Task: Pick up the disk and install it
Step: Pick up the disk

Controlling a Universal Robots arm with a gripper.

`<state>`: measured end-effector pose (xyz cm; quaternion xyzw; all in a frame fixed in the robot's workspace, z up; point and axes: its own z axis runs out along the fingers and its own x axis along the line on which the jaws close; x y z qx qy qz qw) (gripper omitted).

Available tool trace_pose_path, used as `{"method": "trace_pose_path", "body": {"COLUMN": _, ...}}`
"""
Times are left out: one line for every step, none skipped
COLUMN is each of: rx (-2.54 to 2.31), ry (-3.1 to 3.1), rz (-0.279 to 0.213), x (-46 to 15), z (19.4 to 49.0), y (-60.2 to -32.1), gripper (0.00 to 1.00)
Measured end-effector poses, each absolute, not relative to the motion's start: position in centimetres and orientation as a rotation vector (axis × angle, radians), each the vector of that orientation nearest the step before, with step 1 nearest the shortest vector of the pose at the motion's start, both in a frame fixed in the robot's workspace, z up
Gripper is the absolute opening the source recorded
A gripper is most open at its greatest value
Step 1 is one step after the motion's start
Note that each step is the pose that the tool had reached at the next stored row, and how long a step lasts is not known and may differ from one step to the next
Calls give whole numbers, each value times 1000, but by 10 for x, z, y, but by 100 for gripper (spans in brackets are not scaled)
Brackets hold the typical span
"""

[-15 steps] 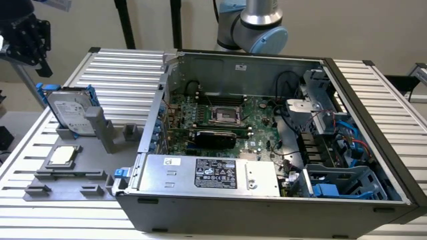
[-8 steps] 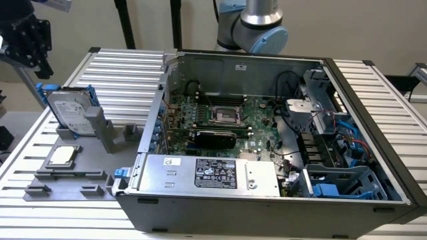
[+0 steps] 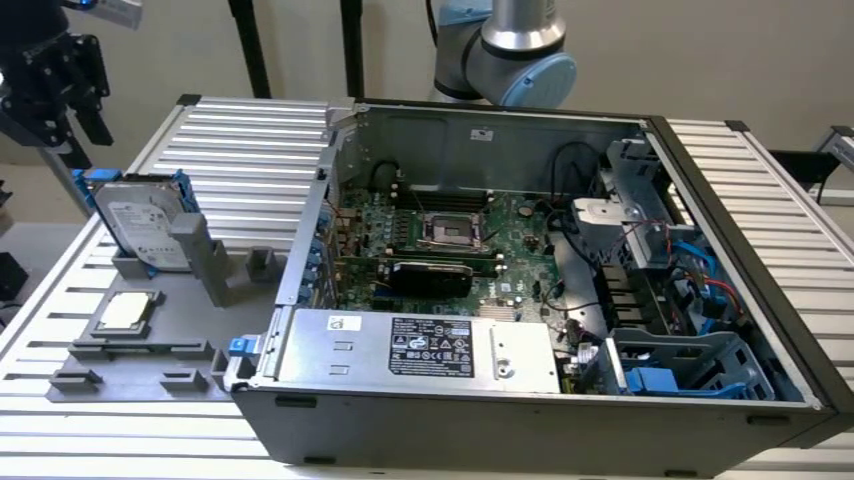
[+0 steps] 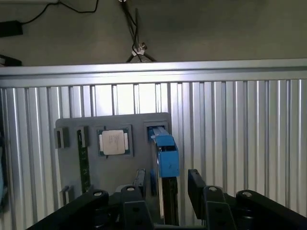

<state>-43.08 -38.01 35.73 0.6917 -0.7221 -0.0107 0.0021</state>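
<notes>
Hanging released above the matte grey fixture (image 3: 134, 365), the black hand (image 4: 167, 173) keeps its two blocky fingers spread, clear of the disk (image 3: 138, 222). That flat silver-grey slab, clipped in glossy blue plastic, stands upright in a slot of the fixture. A square metallic chip (image 3: 123, 312) lies flat in the fixture's recess. The ribbed aluminium worktop (image 3: 254, 140) carries the fixture beside an open steel computer case (image 3: 534, 425).
</notes>
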Motion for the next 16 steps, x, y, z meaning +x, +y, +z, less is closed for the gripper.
{"method": "trace_pose_path", "body": {"rx": 2171, "ry": -2264, "rz": -34, "x": -431, "z": 356, "y": -380, "gripper": 48}}
{"method": "trace_pose_path", "body": {"rx": 2173, "ry": -2263, "rz": -34, "x": -431, "z": 354, "y": -380, "gripper": 48}}
{"method": "trace_pose_path", "body": {"rx": 2175, "ry": -2261, "rz": -34, "x": -431, "z": 352, "y": -380, "gripper": 48}}
{"method": "trace_pose_path", "body": {"rx": 2177, "ry": -2259, "rz": -34, "x": -431, "z": 350, "y": -380, "gripper": 48}}
{"method": "trace_pose_path", "body": {"rx": 2178, "ry": -2257, "rz": -34, "x": -431, "z": 348, "y": -380, "gripper": 48}}
{"method": "trace_pose_path", "body": {"rx": 2180, "ry": -2255, "rz": -34, "x": -431, "z": 346, "y": -380, "gripper": 48}}
{"method": "trace_pose_path", "body": {"rx": 2182, "ry": -2254, "rz": -34, "x": -431, "z": 345, "y": -380, "gripper": 48}}
{"method": "trace_pose_path", "body": {"rx": 2184, "ry": -2252, "rz": -34, "x": -431, "z": 343, "y": -380, "gripper": 48}}
{"method": "trace_pose_path", "body": {"rx": 2186, "ry": -2250, "rz": -33, "x": -431, "z": 341, "y": -380, "gripper": 48}}
{"method": "trace_pose_path", "body": {"rx": 2187, "ry": -2248, "rz": -34, "x": -431, "z": 339, "y": -380, "gripper": 50}}
{"method": "trace_pose_path", "body": {"rx": 2189, "ry": -2247, "rz": -34, "x": -431, "z": 337, "y": -380, "gripper": 50}}
{"method": "trace_pose_path", "body": {"rx": 2191, "ry": -2245, "rz": -34, "x": -431, "z": 335, "y": -380, "gripper": 56}}
{"method": "trace_pose_path", "body": {"rx": 2192, "ry": -2244, "rz": -34, "x": -431, "z": 334, "y": -380, "gripper": 56}}
{"method": "trace_pose_path", "body": {"rx": 2194, "ry": -2242, "rz": -33, "x": -431, "z": 332, "y": -380, "gripper": 56}}
{"method": "trace_pose_path", "body": {"rx": 2196, "ry": -2240, "rz": -33, "x": -431, "z": 330, "y": -380, "gripper": 56}}
{"method": "trace_pose_path", "body": {"rx": 2198, "ry": -2239, "rz": -33, "x": -431, "z": 328, "y": -380, "gripper": 56}}
